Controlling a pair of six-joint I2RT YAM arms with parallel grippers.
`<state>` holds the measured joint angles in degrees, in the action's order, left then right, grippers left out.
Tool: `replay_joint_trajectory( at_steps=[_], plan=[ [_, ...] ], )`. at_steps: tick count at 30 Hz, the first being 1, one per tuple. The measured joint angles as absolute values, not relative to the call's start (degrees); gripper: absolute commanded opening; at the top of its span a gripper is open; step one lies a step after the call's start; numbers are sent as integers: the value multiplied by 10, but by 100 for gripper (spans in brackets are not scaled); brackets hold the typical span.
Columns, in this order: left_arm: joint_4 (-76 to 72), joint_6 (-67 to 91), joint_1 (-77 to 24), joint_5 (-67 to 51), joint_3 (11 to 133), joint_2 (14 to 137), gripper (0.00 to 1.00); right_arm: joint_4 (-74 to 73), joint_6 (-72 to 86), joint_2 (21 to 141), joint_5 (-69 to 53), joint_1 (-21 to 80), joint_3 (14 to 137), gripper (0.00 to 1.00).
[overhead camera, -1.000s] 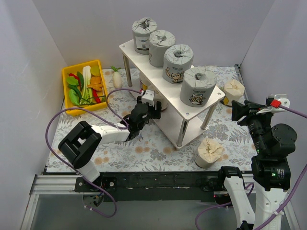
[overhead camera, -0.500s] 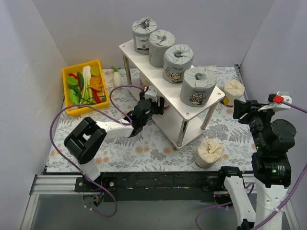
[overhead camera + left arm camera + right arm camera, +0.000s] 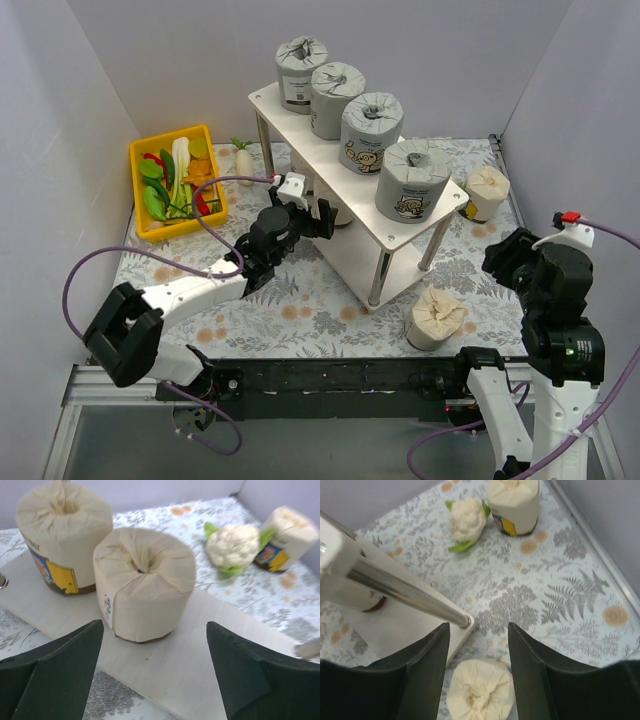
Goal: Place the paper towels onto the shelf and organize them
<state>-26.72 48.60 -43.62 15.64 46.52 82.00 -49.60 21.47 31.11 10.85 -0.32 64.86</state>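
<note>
Yellow bin (image 3: 134, 175): far left on the patterned surface (image 3: 300, 300), full of vegetables, with a white radish (image 3: 245, 165) lying just past its far corner. Neither is part of the job.
Left gripper (image 3: 305, 205): reaching in under the top board of the shelf (image 3: 268, 100), jaws wide apart and empty.
Nearer cream roll (image 3: 145, 582): upright on the lower board (image 3: 165, 665), ahead of the spread jaws and clear of both. A second cream roll (image 3: 62, 535) stands just beside it, further in.
Grey rolls (image 3: 371, 125): four upright in a row along the top board.
Front cream roll (image 3: 437, 318): on the surface near the shelf's front leg, not yet shelved.
Far cream roll (image 3: 488, 190): on the surface beyond the shelf's right end, with a cauliflower (image 3: 466, 522) just beside it.
Right gripper (image 3: 478, 630): hanging above the front cream roll, jaws apart, holding nothing.
Progress: six of eight look shelved to me, with two left.
Risk, left side: on the way out, a finger could clip the nearer cream roll and tip it or drag it off the board. The arm could also jolt the top board and topple a grey roll.
Risk, right side: the roll looks soft, so an off-centre descent might pinch only the twisted wrapping and let it slip. The metal leg is close enough for a finger to strike.
</note>
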Motion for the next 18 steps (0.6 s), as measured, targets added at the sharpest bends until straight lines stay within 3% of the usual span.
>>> replay_joint_trajectory(
  at_steps=[10, 18],
  plan=[
    [-172, 535, -436, 96, 409, 634, 89, -595, 303, 231, 17, -3, 467, 54],
    [-58, 559, -436, 90, 389, 550, 98, -602, 316, 224, -17, -3, 432, 52]
  ],
)
